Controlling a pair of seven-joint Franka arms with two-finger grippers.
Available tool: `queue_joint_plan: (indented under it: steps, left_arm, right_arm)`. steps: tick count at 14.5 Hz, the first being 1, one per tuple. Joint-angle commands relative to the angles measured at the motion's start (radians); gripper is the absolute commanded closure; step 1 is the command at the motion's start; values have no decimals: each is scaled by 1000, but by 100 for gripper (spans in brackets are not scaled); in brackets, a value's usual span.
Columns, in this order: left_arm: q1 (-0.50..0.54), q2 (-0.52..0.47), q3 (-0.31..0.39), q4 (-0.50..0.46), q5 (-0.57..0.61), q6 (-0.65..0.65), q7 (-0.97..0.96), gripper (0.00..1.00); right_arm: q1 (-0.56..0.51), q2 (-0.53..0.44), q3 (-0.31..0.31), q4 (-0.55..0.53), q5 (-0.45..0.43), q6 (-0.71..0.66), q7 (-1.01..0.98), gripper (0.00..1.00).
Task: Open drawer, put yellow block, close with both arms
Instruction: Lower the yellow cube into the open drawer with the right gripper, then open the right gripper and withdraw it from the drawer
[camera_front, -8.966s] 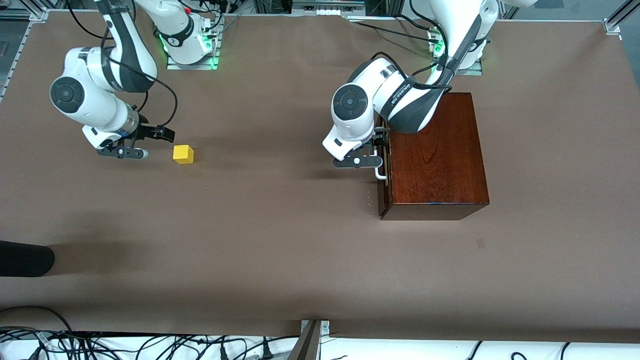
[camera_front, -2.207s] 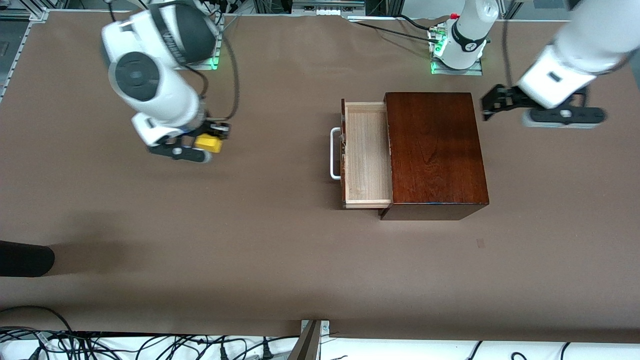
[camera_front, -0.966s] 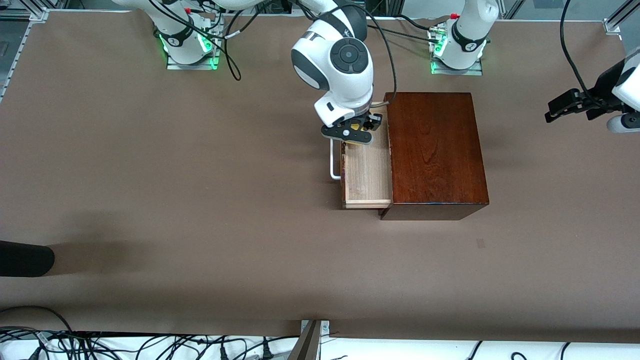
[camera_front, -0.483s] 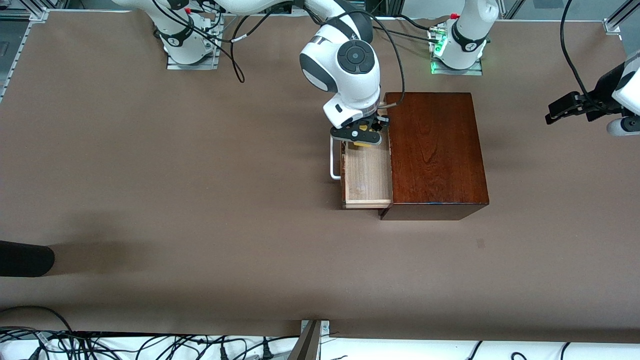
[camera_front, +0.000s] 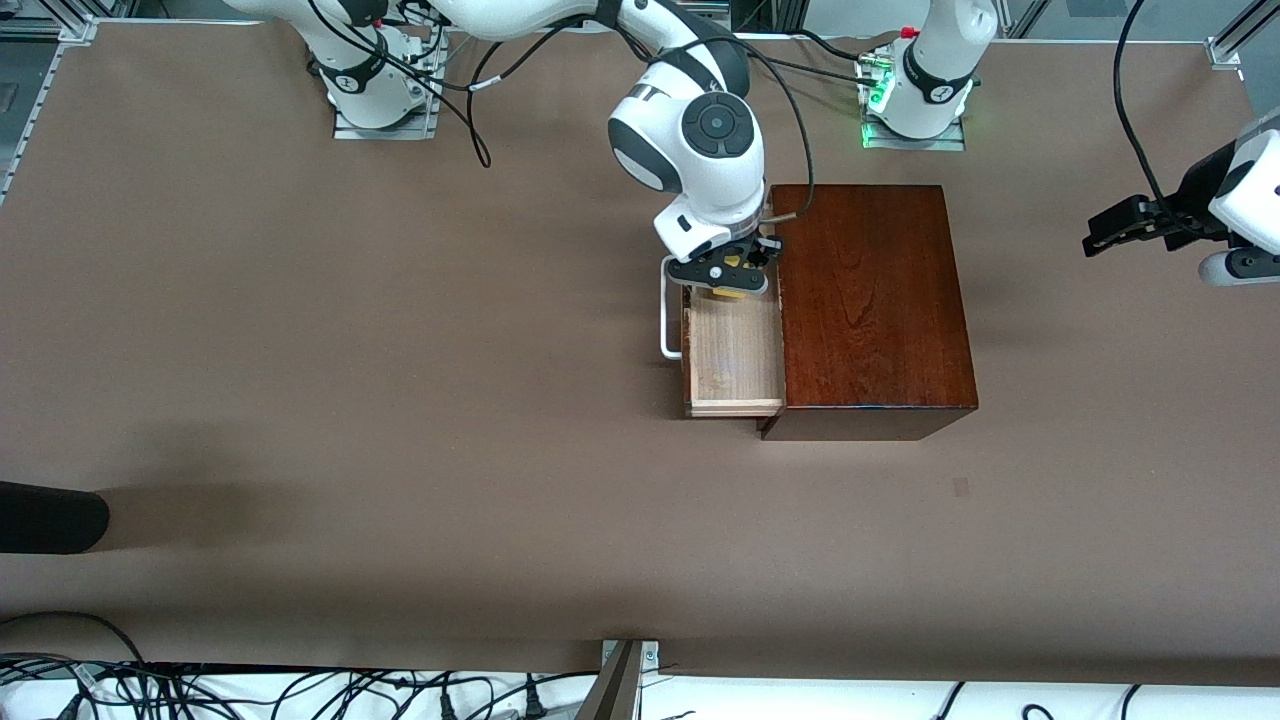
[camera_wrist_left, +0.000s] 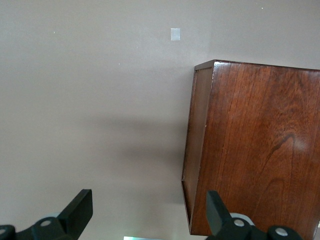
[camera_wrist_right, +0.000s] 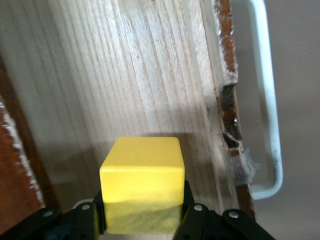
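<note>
The drawer (camera_front: 735, 350) is pulled out of the reddish-brown wooden box (camera_front: 870, 305), its white handle (camera_front: 668, 320) toward the right arm's end. My right gripper (camera_front: 722, 276) is shut on the yellow block (camera_front: 731, 290) and holds it over the drawer's open tray. In the right wrist view the block (camera_wrist_right: 141, 182) sits between the fingers above the pale tray (camera_wrist_right: 125, 75), with the handle (camera_wrist_right: 267, 100) beside it. My left gripper (camera_front: 1150, 225) is open, in the air toward the left arm's end of the table; its wrist view shows the box (camera_wrist_left: 255, 150) below.
The brown table (camera_front: 400, 400) spreads around the box. A dark object (camera_front: 50, 517) lies at the table edge at the right arm's end, nearer the front camera. Cables hang along the near edge.
My right gripper has carried the yellow block from the table to over the open drawer and sunk slightly toward the tray. The left arm has pulled the drawer open and withdrawn to its end of the table.
</note>
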Motion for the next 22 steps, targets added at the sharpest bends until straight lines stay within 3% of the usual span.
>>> queue_joint_plan:
  steps: [1, 3, 8, 15, 18, 22]
  left_arm:
    - [3, 40, -6, 54, -42, -17, 4, 0]
    - [1, 45, -7, 60, -44, -17, 4, 0]
    - [-2, 64, -9, 69, -27, -30, 4, 0]
    - [11, 127, -6, 101, -42, -27, 13, 0]
    - [12, 124, -7, 135, -32, -29, 18, 0]
    - [-2, 120, -20, 149, -25, -125, -5, 0]
  right_arm:
    - [13, 28, -14, 45, 2, -1, 15, 77]
    - [13, 28, -15, 45, 2, -2, 15, 0]
    - [4, 14, -15, 46, 1, -59, 24, 0]
    - [-134, -156, -14, 85, -1, -338, -81, 0]
    - [-157, -228, -79, 16, -4, -407, -135, 0]
    - [-160, -374, -168, -220, -1, -370, -270, 0]
